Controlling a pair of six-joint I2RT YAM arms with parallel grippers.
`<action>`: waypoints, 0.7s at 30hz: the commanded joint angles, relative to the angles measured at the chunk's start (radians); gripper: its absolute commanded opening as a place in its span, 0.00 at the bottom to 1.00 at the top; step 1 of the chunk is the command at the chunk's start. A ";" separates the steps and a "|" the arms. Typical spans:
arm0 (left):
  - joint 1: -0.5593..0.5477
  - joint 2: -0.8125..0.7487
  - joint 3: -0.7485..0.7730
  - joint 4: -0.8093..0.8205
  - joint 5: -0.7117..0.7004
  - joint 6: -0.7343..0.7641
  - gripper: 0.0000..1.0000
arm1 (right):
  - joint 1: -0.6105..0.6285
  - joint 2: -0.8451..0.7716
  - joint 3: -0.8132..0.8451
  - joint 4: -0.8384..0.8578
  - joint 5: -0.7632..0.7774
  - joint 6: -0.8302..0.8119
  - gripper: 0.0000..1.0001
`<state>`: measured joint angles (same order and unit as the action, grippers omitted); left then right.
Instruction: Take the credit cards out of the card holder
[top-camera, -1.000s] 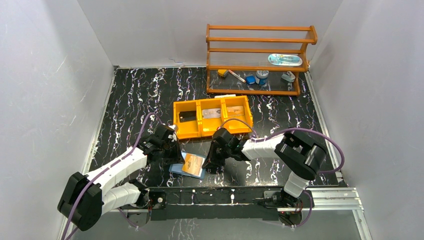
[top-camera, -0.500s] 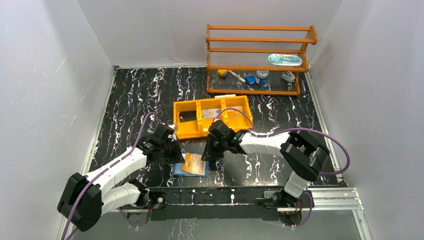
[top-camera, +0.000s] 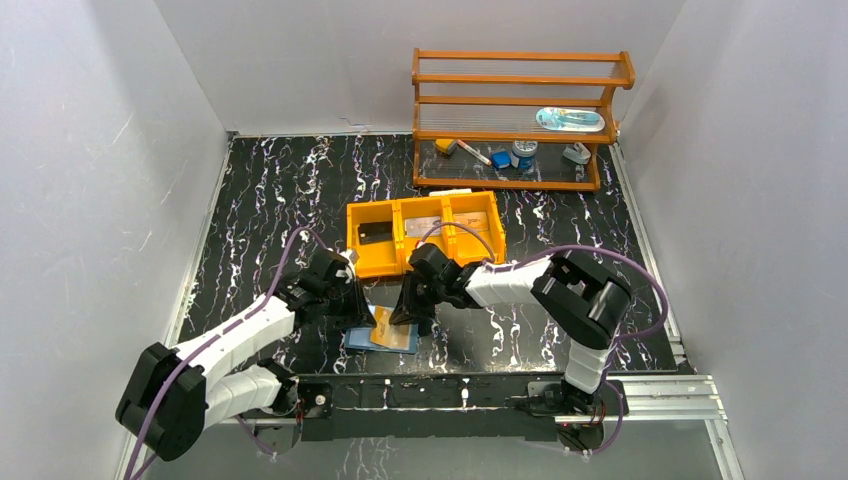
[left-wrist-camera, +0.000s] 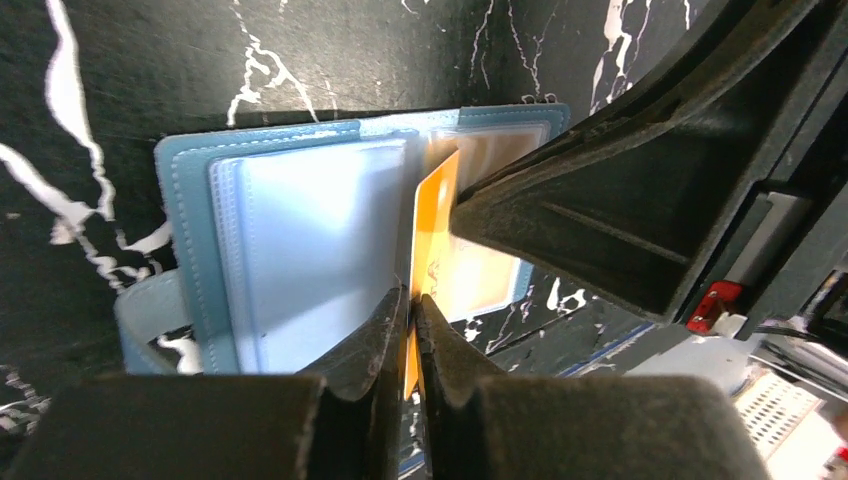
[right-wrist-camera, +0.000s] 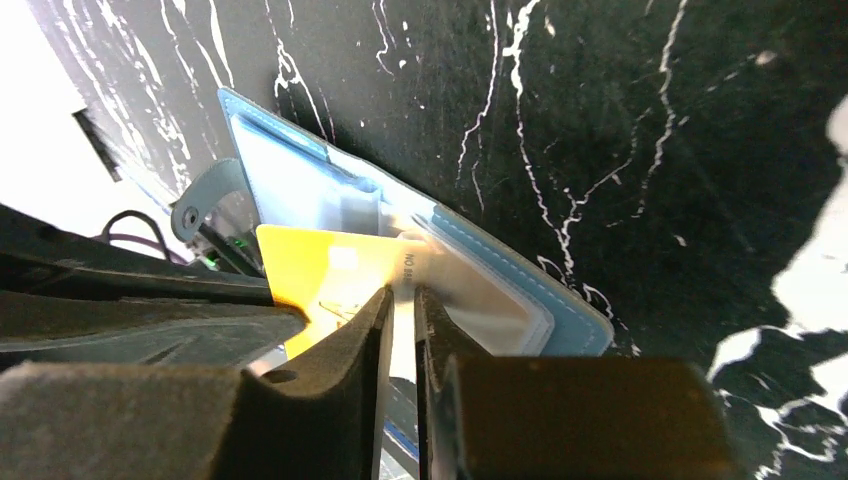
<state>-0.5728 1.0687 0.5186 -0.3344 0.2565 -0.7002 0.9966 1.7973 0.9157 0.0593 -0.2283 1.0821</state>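
Observation:
The card holder (top-camera: 362, 338) lies open near the front edge, pale blue sleeves up (left-wrist-camera: 300, 230). An orange credit card (left-wrist-camera: 432, 230) stands on edge over its middle fold. My left gripper (left-wrist-camera: 412, 295) is shut on the lower edge of that card. My right gripper (right-wrist-camera: 402, 292) comes in from the other side, tips at the holder's right leaf (right-wrist-camera: 560, 300), next to the orange card (right-wrist-camera: 310, 265). Its jaws stand a narrow gap apart, with a pale sleeve or card edge showing in the gap. A dark card (top-camera: 375, 235) and a silvery card (top-camera: 424, 225) lie in the orange tray.
The orange three-compartment tray (top-camera: 420, 263) stands just behind both grippers. A wooden shelf (top-camera: 520, 100) with small items is at the back right. The two grippers (top-camera: 358, 305) (top-camera: 410, 318) nearly touch over the holder. The black front rail (top-camera: 430, 385) runs just in front of the holder.
My right gripper has swung left from beside the holder onto its right leaf, and its jaws have parted slightly. The left gripper has kept its place and its hold on the orange card.

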 joint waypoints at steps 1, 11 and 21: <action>-0.004 0.021 -0.040 0.081 0.103 -0.044 0.12 | 0.011 0.062 -0.077 0.035 -0.028 0.052 0.22; -0.005 0.033 -0.007 0.016 0.057 -0.046 0.00 | 0.013 0.037 -0.119 0.065 -0.012 0.071 0.21; -0.002 -0.138 0.162 -0.218 -0.198 -0.021 0.00 | -0.006 -0.153 0.012 -0.090 0.102 -0.079 0.54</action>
<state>-0.5758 1.0088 0.6170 -0.4664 0.1299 -0.7475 1.0008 1.7538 0.8795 0.1043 -0.2310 1.0935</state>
